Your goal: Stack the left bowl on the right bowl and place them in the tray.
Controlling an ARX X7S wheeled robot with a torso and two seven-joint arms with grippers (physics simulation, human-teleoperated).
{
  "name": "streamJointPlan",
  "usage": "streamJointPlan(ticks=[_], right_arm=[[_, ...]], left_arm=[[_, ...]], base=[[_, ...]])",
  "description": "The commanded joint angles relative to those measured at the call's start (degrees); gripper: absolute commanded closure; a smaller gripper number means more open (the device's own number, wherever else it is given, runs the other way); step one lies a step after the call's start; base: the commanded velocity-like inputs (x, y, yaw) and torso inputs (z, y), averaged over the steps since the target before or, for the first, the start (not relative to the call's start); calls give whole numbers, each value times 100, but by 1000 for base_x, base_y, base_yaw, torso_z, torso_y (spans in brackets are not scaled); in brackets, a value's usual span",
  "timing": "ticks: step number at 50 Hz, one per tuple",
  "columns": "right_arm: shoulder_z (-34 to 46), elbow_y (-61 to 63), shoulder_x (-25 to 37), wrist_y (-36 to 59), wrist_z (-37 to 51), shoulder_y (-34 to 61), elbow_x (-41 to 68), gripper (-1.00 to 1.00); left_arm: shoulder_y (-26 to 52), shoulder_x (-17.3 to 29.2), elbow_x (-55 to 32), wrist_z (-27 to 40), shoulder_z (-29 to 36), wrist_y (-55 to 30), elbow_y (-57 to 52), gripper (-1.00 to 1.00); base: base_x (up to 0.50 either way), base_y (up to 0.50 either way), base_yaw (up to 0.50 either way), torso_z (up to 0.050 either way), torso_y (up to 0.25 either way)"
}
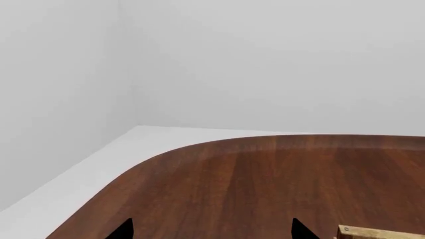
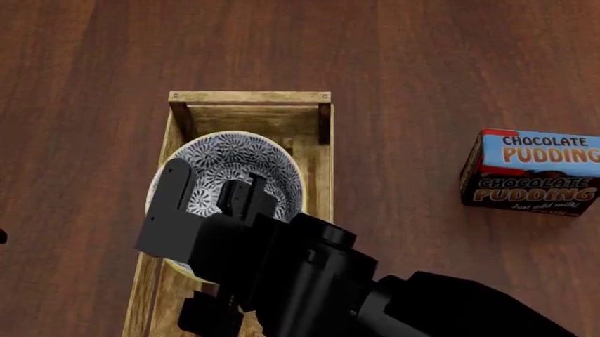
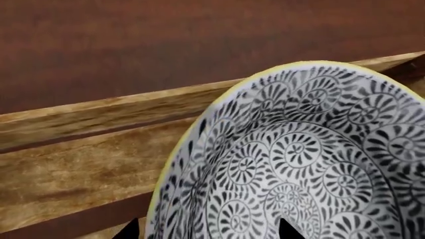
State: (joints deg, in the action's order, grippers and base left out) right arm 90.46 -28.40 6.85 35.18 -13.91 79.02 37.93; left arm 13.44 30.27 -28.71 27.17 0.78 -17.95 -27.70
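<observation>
Right gripper (image 2: 225, 203) hangs over the patterned bowl (image 2: 246, 165), its fingertips spread apart over the rim. That bowl sits inside the wooden tray (image 2: 324, 154) at the head view's centre-left. Left gripper (image 1: 209, 231) is spread wide above bare table (image 1: 265, 174). Pudding box (image 2: 535, 172) stands at right

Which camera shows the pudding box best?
The head view: the chocolate pudding box stands mostly in view on the table, right of the tray, its label readable. Neither wrist view shows it: the left sees table and wall, the right the patterned bowl.
</observation>
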Motion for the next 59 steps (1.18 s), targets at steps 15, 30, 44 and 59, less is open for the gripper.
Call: streamJointPlan(ticks=[15,30,44,59], right_arm=[[-89,1468,506,715,477,159,229,-100],[-268,2452,836,1283,996,398,456,-100],[-481,3056,1067,1573,1339,563,634,-100],[-784,3531,1331,1649,1712,641,762,-100]], left_arm=[[-10,21,-26,9,-1,17,-10,-100],[-23,41,-52,43,5,-19,-74,-100],[-18,49,-60,57,27,-33,-88,-100],[4,35,-55,32,52,15,-9,-100]], base=[[0,0,0,0,0],[0,0,0,0,0],[0,0,0,0,0],[0,0,0,0,0]])
